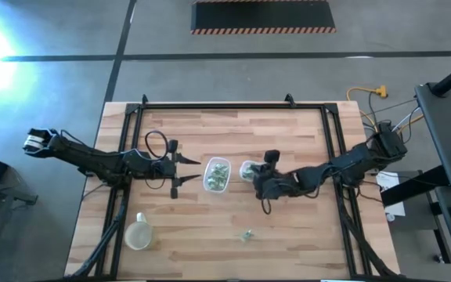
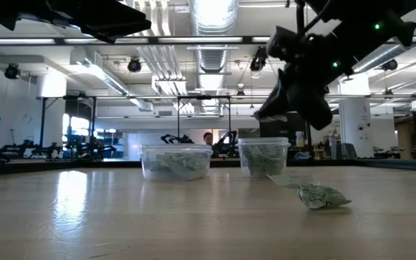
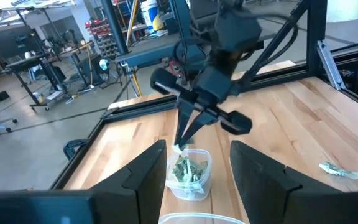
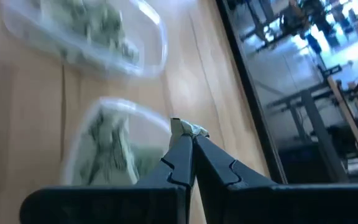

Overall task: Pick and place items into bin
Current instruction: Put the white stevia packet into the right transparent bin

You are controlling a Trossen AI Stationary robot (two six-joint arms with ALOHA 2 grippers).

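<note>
Two clear containers of pale-green wrapped pieces stand mid-table: the left one [image 1: 216,175] and the right one [image 1: 247,168]. My right gripper [image 4: 185,134] is shut on one small pale-green piece [image 4: 190,129] just above the right container [image 3: 188,171], its fingers slanting down. My left gripper [image 1: 190,171] stands open and level, just left of the left container, with nothing between its fingers. Another wrapped piece [image 1: 247,234] lies loose on the table nearer the front edge. My right gripper pinches the small crinkly piece [image 4: 191,130] between its two fingertips [image 3: 180,140]; only the piece's end shows beyond them. The fingers slant down from the table's right side. The piece is lifted clear, over the right container's rim.
A round pale cup [image 1: 138,235] sits near the table's front left. A black frame [image 1: 210,106] runs along the table's far edge and sides. Bare wood lies between the containers and the front edge.
</note>
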